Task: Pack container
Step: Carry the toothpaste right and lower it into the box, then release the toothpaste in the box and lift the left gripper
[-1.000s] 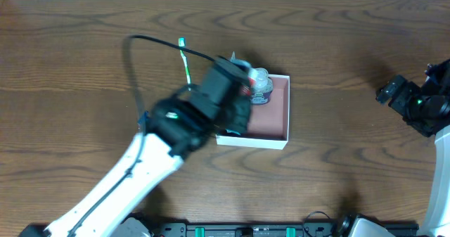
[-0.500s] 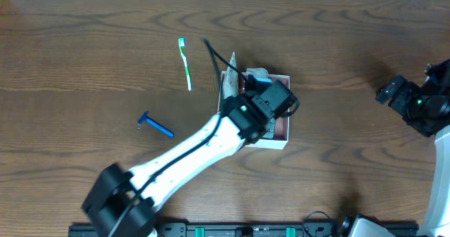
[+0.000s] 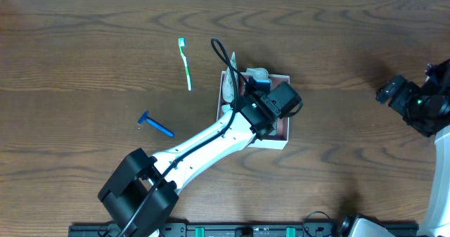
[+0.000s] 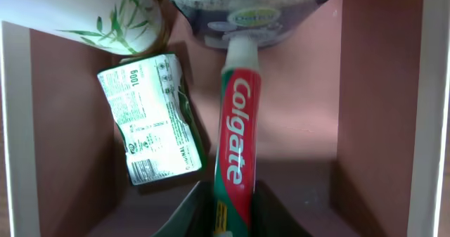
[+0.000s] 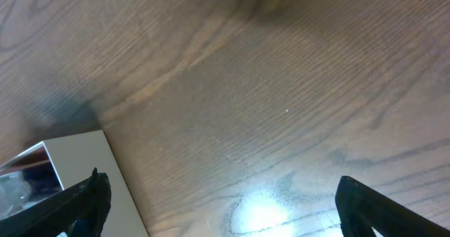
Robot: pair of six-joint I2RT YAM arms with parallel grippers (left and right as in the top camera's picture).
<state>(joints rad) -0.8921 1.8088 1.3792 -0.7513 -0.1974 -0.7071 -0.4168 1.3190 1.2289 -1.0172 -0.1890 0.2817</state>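
The container (image 3: 281, 137) is a white-walled square box with a pinkish-brown inside (image 4: 380, 103), at the table's middle. My left gripper (image 4: 232, 212) is inside it, shut on a red and green Colgate toothpaste tube (image 4: 238, 138) that points at a clear jar (image 4: 246, 5). A green and white soap packet (image 4: 151, 117) and a white bamboo-print tube (image 4: 91, 12) lie in the box too. My right gripper (image 5: 221, 202) is open and empty over bare table at the far right (image 3: 411, 103). The box's white corner (image 5: 77, 174) shows in the right wrist view.
A green and white toothbrush (image 3: 185, 65) lies on the table left of the box. A blue razor (image 3: 156, 124) lies further left and nearer the front. The left arm (image 3: 204, 145) stretches from the front edge to the box.
My left arm swung right from over the box's left side to over the box, uncovering the razor. In the last half second it barely moved. The right arm stayed still.
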